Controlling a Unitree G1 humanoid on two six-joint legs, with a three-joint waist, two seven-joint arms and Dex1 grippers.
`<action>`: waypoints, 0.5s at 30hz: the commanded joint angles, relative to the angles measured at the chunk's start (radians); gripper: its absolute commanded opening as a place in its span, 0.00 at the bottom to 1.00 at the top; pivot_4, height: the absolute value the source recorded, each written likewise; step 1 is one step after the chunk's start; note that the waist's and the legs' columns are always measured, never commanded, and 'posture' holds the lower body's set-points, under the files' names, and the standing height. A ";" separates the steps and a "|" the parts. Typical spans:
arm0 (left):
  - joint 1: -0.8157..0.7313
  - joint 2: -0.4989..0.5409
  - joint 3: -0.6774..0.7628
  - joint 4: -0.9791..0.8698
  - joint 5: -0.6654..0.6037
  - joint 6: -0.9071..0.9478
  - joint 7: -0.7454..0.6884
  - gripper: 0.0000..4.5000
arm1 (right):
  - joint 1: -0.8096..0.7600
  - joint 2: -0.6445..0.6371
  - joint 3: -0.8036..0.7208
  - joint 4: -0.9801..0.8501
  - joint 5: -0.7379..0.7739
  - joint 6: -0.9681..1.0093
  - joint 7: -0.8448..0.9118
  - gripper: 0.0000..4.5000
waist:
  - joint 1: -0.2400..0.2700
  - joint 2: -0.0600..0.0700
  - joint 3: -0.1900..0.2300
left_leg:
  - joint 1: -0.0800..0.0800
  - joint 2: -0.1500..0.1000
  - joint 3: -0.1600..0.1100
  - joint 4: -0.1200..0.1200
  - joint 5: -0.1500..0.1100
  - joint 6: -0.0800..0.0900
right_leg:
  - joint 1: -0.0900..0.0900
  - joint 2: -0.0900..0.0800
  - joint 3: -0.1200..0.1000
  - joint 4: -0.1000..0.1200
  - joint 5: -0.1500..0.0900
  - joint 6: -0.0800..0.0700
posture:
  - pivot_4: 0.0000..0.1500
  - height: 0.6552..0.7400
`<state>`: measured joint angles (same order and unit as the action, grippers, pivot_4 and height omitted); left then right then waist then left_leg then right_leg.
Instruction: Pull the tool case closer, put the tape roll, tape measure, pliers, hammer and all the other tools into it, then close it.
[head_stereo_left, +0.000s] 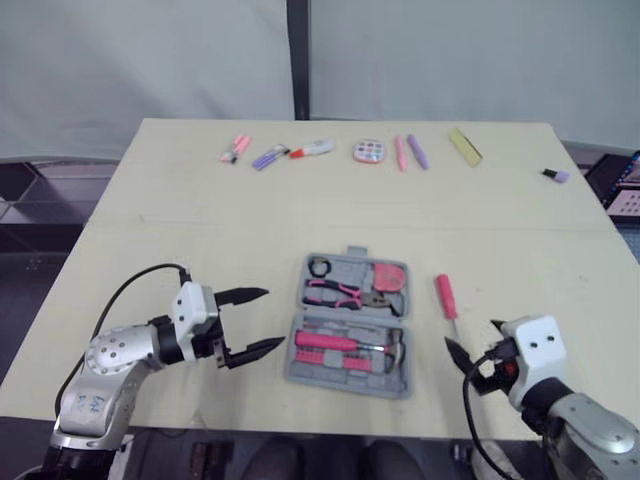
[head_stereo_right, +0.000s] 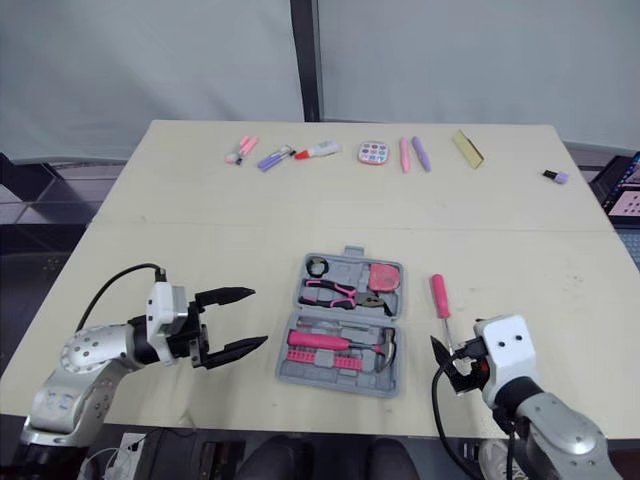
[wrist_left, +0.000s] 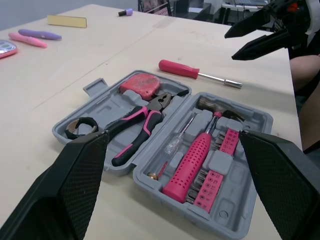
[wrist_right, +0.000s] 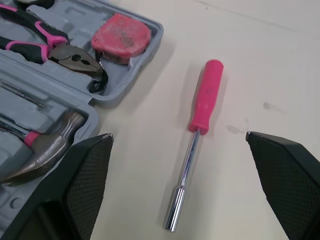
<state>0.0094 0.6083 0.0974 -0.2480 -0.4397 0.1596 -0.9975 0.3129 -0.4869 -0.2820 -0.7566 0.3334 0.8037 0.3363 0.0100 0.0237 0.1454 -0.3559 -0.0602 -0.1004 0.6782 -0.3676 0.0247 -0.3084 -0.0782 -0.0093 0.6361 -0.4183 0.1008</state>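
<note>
The grey tool case (head_stereo_left: 297, 372) lies open near the table's front edge, between my two grippers. Its far half holds a black tape roll (head_stereo_left: 320, 267), pink-handled pliers (head_stereo_left: 340, 292) and a red tape measure (head_stereo_left: 388, 276). The near half holds a hammer (head_stereo_left: 345, 342) with a pink handle, beside bits and a thin screwdriver. A pink-handled screwdriver (head_stereo_left: 446, 296) lies on the table just right of the case. My left gripper (head_stereo_left: 272, 318) is open and empty, a little left of the case. My right gripper (head_stereo_left: 458, 365) is open and empty, just in front of the loose screwdriver.
Along the table's far edge lie pink markers (head_stereo_left: 235, 148), a purple marker (head_stereo_left: 270, 156), a white tube (head_stereo_left: 314, 149), a round pink item (head_stereo_left: 369, 151), two pens (head_stereo_left: 409, 152), a yellow block (head_stereo_left: 465, 146) and a small purple piece (head_stereo_left: 557, 176).
</note>
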 joint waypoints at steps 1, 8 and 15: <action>0.004 0.005 0.000 0.000 0.007 -0.039 -0.013 0.99 | -0.100 -0.011 -0.008 0.020 0.031 0.148 -0.038 1.00 | -0.007 0.000 0.000 | 0.000 0.000 0.000 0.000 0.000 0.000 | 0.000 0.000 0.000 0.000 0.000 0.000 | 1.00 0.69; 0.031 0.015 0.009 -0.008 0.020 -0.052 0.001 0.99 | -0.290 0.026 -0.044 0.080 0.065 0.356 -0.093 1.00 | -0.011 0.002 0.007 | 0.000 0.000 -0.001 -0.003 0.000 0.000 | -0.001 0.000 0.000 0.001 0.000 0.000 | 1.00 0.69; 0.043 0.020 0.014 -0.010 0.022 -0.054 0.012 0.99 | -0.383 0.057 -0.037 0.112 0.070 0.475 -0.115 1.00 | -0.012 0.002 0.008 | 0.000 0.000 -0.001 -0.002 0.001 -0.001 | -0.002 0.000 0.000 0.002 0.000 0.000 | 1.00 0.69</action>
<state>0.0490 0.6177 0.0977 -0.2286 -0.4224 0.1199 -0.9913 -0.0611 -0.4325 -0.3099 -0.6375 0.3977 1.2609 0.2389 -0.0024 0.0255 0.1532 -0.3563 -0.0601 -0.1011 0.6758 -0.3670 0.0236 -0.3109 -0.0785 -0.0093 0.6376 -0.4183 0.1008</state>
